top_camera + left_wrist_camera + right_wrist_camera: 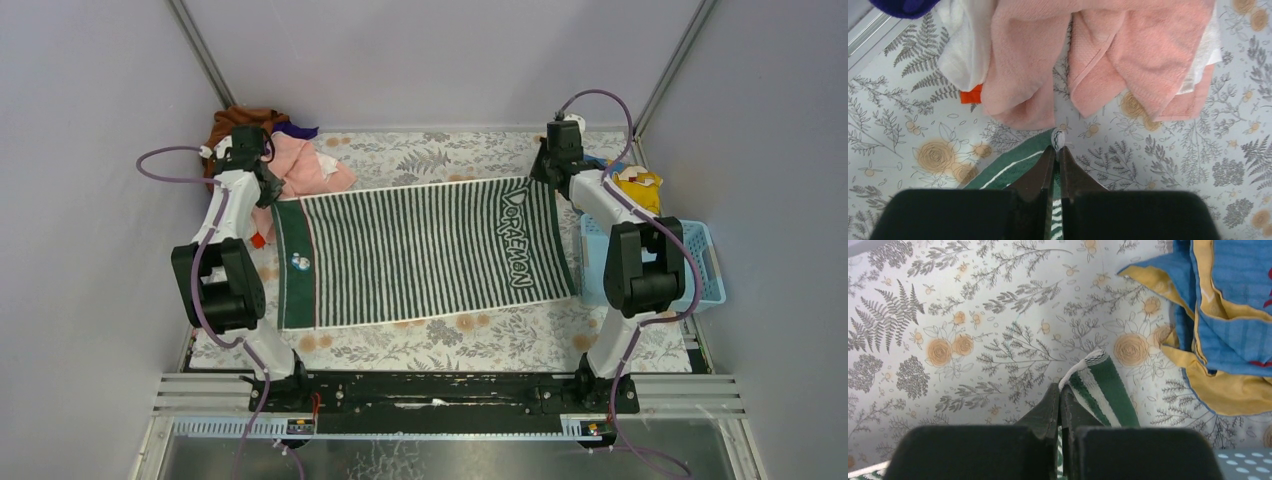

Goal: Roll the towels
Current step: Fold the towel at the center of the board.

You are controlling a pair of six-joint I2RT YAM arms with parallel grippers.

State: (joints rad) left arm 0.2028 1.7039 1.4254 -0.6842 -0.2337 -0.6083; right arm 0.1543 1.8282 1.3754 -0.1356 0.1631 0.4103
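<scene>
A green and white striped towel [420,250] is held stretched out over the middle of the table, its far edge lifted. My left gripper [268,192] is shut on its far left corner, which shows in the left wrist view [1013,165] pinched between the jaws [1057,150]. My right gripper [545,178] is shut on the far right corner, whose green and white edge [1103,380] sticks out past the fingertips [1060,390]. Both corners are held well above the floral table cover.
A pile of pink, white and brown towels [300,160] lies at the back left, close to my left gripper; it also shows in the left wrist view [1128,55]. A blue and yellow towel [1228,315] lies at the back right. A light blue basket [700,262] stands at the right edge.
</scene>
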